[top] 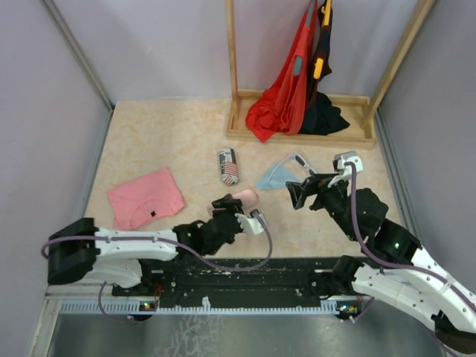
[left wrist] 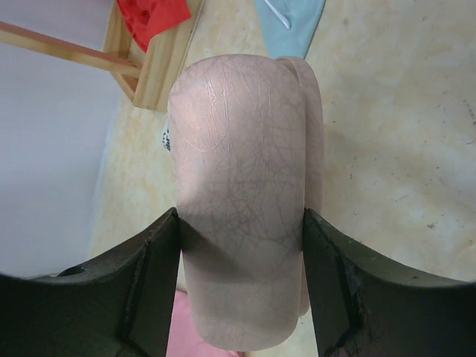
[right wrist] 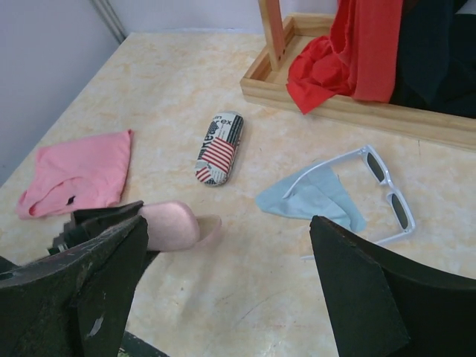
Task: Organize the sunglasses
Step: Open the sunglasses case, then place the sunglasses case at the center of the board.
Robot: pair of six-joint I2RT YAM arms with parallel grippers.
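Top cam: grips pink case (top: 245, 197) crosswise in left claw (top: 236, 212); holds right claw (top: 301, 190) spread wide & empty, just short of white sunglasses (top: 301, 161), w/ flag case (top: 228, 166) well off to its left.

Left wrist cam: shows both fingers pressed flat vs. case's sides, blue cloth (left wrist: 294, 26) far ahead.

Right wrist cam: puts sunglasses ahead & right of the open claw, arms unfolded, one temple lying over cloth. No sign of grey pair in any view.

Risk, prob.: snagging cloth along w/ frame, or shoving frame off toward wooden rack (right wrist: 416, 125), if closing off-centre on a splayed temple.
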